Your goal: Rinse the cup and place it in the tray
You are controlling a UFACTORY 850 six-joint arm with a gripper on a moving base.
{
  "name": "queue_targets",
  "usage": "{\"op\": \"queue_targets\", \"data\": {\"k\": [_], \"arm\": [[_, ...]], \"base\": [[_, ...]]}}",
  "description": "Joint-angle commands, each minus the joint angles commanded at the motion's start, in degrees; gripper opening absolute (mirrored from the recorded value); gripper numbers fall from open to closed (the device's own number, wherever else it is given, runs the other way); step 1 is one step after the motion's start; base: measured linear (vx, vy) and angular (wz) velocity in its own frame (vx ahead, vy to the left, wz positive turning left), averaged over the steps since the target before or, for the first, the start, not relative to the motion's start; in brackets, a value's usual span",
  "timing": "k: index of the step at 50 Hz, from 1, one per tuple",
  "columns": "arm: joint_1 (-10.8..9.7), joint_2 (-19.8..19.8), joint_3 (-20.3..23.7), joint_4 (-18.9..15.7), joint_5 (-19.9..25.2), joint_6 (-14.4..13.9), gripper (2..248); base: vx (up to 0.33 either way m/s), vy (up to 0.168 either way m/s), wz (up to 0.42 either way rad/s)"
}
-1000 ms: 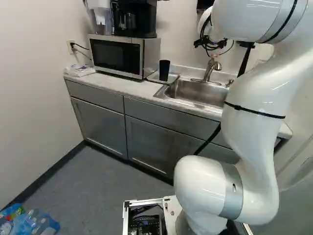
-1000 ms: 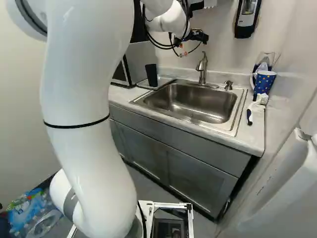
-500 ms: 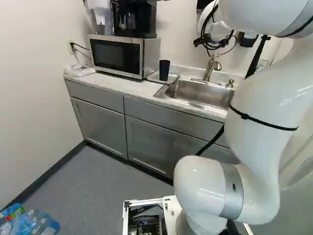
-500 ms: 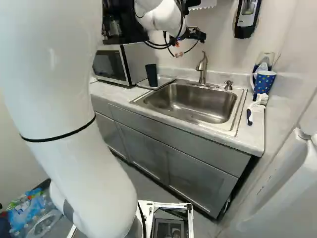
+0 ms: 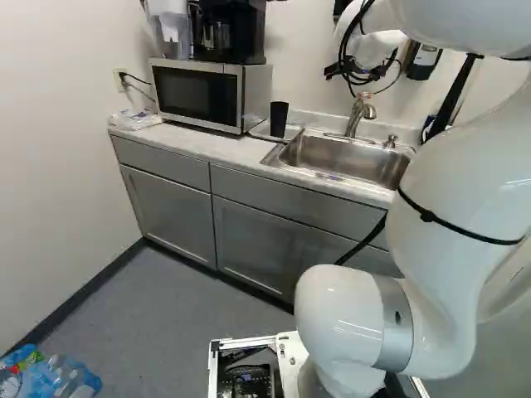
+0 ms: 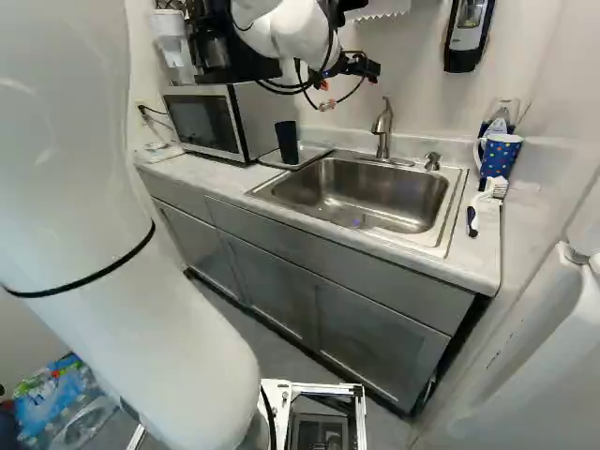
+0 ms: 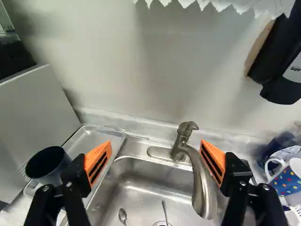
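Pale counter (image 5: 199,143) carries a metal tray (image 7: 91,140) bearing a tapered cup (image 5: 279,120).

The glossy white arm of rounded tubes (image 5: 448,182) has a thin black strap (image 5: 427,215) and a silver-grey joint band (image 5: 397,325). Black cables (image 5: 342,60) loop by its wrist; the black two-fingered gripper (image 6: 358,66) has silvery screws (image 7: 242,183) and slotted orange pads (image 7: 215,153).

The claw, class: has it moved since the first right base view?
Yes; in that view the claw has shifted left against the fixed tap.
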State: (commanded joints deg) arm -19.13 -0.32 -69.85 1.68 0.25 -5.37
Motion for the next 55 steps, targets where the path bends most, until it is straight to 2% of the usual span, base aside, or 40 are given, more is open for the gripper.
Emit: {"op": "queue_targets", "data": {"k": [12, 55], "arm": [[0.6, 1.6, 1.6, 0.0, -2.6, 0.0, 247], [0.7, 1.6, 1.6, 0.0, -16.7, 0.0, 247]], "base": [[0.000, 0.000, 0.000], [0.000, 0.000, 0.000]]}}
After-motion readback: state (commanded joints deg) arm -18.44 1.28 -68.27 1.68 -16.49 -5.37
